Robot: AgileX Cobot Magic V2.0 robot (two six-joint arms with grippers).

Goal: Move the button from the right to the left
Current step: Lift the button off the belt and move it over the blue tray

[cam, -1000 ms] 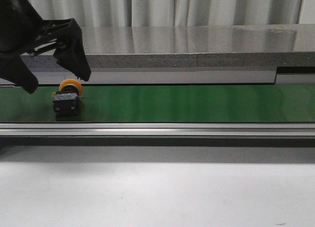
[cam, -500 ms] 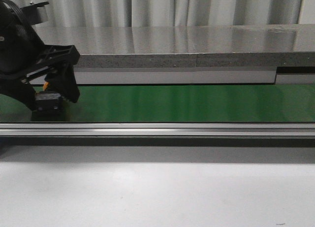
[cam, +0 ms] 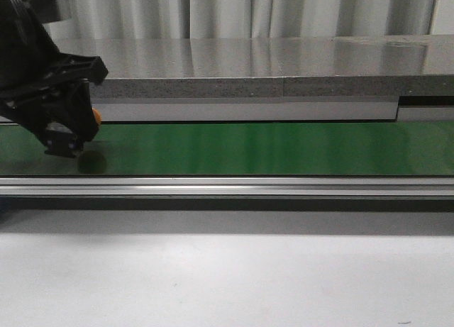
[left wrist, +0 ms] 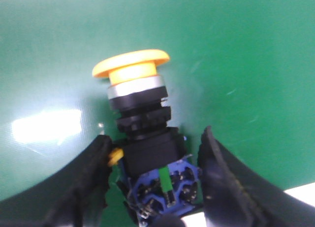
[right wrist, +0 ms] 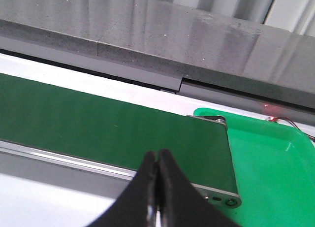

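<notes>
left wrist view: we see our left tool [left wrist: 153, 180] clamped on the button [left wrist: 140, 143] by its black body, at the far-left end of the green belt [cam: 269, 148]. right tool [right wrist: 157, 187] closed, holding nothing.

Matte black curved fingers [left wrist: 231, 187]

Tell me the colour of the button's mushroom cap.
Yellow-orange. The button shows best in the left wrist view, between the left gripper fingers.
</notes>
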